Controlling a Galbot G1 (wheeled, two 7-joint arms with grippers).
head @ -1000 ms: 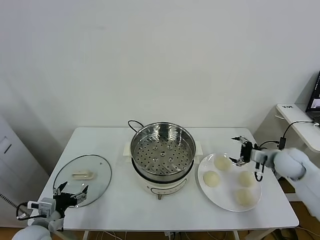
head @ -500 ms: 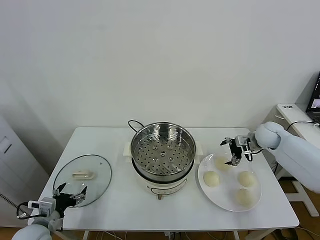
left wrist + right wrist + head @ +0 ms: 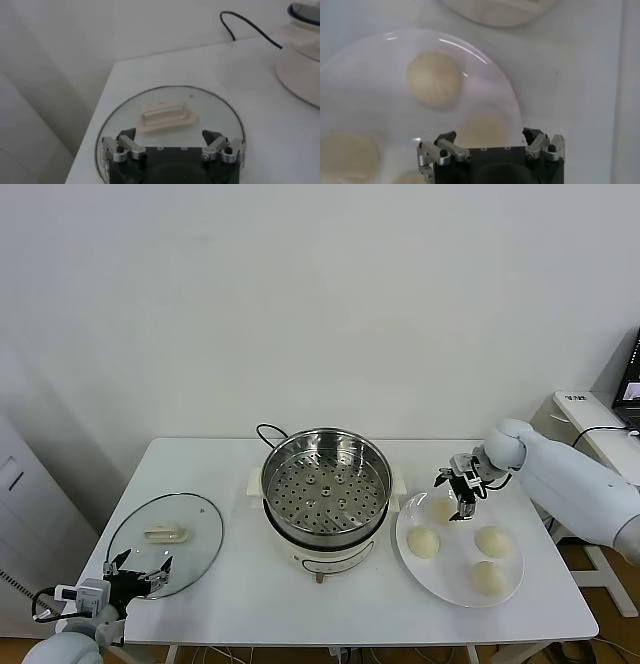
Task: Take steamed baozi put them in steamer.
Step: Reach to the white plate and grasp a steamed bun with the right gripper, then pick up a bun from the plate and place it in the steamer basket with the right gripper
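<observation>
The right gripper point(image 3: 455, 495), fingers released, hovers over the baozi point(image 3: 441, 509) at the plate's point(image 3: 455, 589) eleven o'clock; the left gripper point(image 3: 140, 569), fingers released, idles by the lid point(image 3: 190, 524).

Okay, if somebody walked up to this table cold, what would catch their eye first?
Probably the shiny steamer at the table's centre, its perforated tray bare. Next, the white plate to its right with four steamed baozi, the open right gripper hovering over the rear one.
</observation>
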